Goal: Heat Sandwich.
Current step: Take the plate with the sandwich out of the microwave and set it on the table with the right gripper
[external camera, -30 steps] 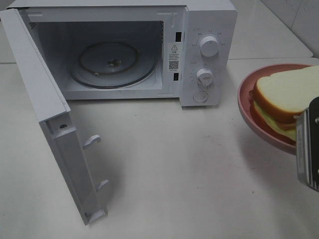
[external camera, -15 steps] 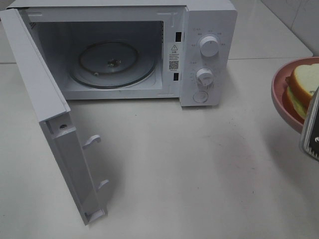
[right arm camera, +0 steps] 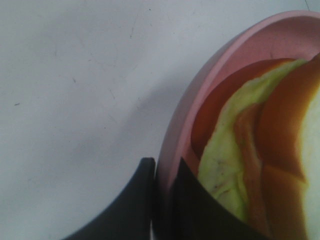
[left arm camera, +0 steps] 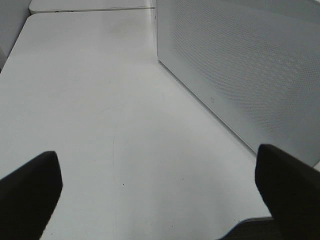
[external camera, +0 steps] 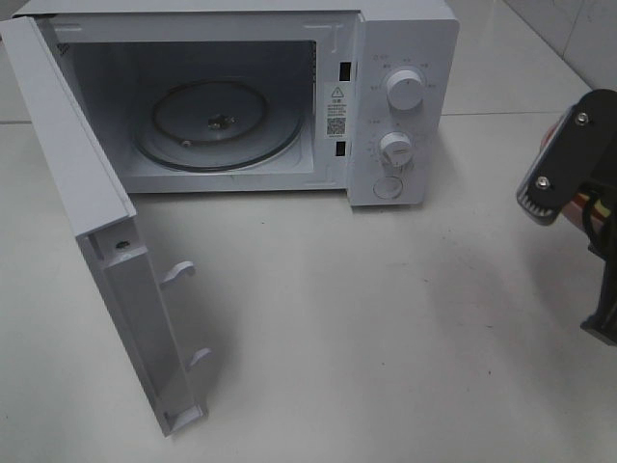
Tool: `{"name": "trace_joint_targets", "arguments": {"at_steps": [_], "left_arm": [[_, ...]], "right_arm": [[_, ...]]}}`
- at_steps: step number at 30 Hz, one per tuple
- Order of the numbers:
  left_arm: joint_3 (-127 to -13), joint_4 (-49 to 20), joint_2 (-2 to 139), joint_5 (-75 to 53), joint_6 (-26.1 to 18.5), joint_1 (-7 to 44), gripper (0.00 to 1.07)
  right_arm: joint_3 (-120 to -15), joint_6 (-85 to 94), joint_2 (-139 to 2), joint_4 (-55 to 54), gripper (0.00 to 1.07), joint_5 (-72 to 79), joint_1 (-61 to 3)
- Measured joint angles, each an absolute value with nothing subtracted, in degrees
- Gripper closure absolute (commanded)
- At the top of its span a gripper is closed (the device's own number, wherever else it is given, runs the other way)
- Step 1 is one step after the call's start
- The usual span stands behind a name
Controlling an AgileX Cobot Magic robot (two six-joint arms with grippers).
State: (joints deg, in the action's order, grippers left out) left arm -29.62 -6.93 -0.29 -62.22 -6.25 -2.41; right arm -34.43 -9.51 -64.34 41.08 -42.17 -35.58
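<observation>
White countertop (external camera: 366, 318) fills the high view, with tiled wall showing at the 1 o'clock corner. At 11 o'clock stands the microwave (external camera: 400, 96), its door (external camera: 92, 251) swung wide and its glass turntable (external camera: 217, 123) bare.

At the 3 o'clock edge the right arm's black wrist (external camera: 569, 169) blocks its load from above. The wrist camera tells more: the right gripper (right arm camera: 165, 200) has its 2 jaws pinched together on the rim of the pink plate (right arm camera: 200, 95), and the sandwich (right arm camera: 260, 165) sits on that plate, well apart from the oven. The left gripper (left arm camera: 155, 200) hangs with its fingers (left arm camera: 30, 195) spread wide over bare counter beside the microwave's perforated side wall (left arm camera: 240, 65), holding nothing.

Likely trouble lies in the grip. A plate pinched at 1 edge can tip or twist, and the sandwich (already close to the clamped rim) could slide off. The plate may also clip the cavity frame or the door on the way in, if it enters tilted or too low.
</observation>
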Motion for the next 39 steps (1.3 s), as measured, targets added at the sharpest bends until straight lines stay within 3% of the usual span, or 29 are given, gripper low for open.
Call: {"name": "trace_joint_targets", "arguments": {"at_steps": [18, 39], "left_arm": [[-29.6, -6.9, -0.3, -62.2, -6.2, -2.4, 0.09], [-29.6, -6.9, -0.3, -62.2, -6.2, -2.4, 0.09]], "right_arm": [[-47.3, -28.0, -77.8, 42.1, 1.06, -50.0, -35.6], [-47.9, -43.3, -84.3, 44.2, 1.05, -53.0, -35.6]]}}
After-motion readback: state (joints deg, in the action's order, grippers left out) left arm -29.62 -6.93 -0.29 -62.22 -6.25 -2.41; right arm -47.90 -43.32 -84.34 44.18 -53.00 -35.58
